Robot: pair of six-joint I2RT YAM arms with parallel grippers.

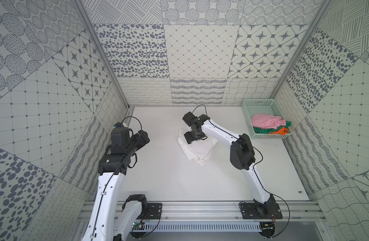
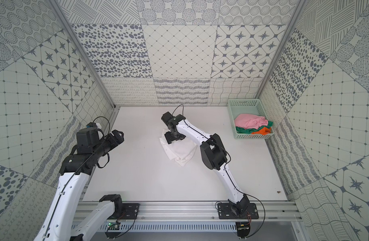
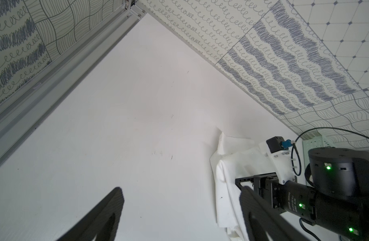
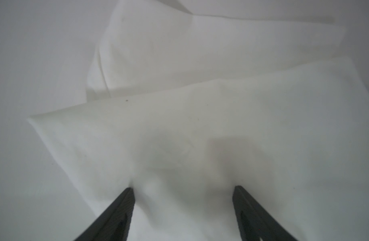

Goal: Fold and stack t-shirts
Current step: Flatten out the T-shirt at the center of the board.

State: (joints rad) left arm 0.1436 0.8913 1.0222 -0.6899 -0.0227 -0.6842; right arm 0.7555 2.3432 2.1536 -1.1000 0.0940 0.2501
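At the centre of the table [image 1: 169, 183] in both top views, the white shirt [image 1: 200, 153] lies partly folded. The right gripper [image 1: 193, 137] is lowered onto its 11 o'clock end. The left gripper [image 1: 143, 135] hangs at 9 o'clock of the shirt, well apart from it. The basket [image 1: 256, 102] at 2 o'clock holds the pink shirt [image 1: 265, 123], green shirt [image 1: 259, 130] and orange shirt [image 1: 282, 131].

Left wrist view: fingers [image 3: 114, 200] released, empty, above bare table.

Right wrist view: fingers [image 4: 127, 198] released, tips touching the white shirt, cloth between them unclamped
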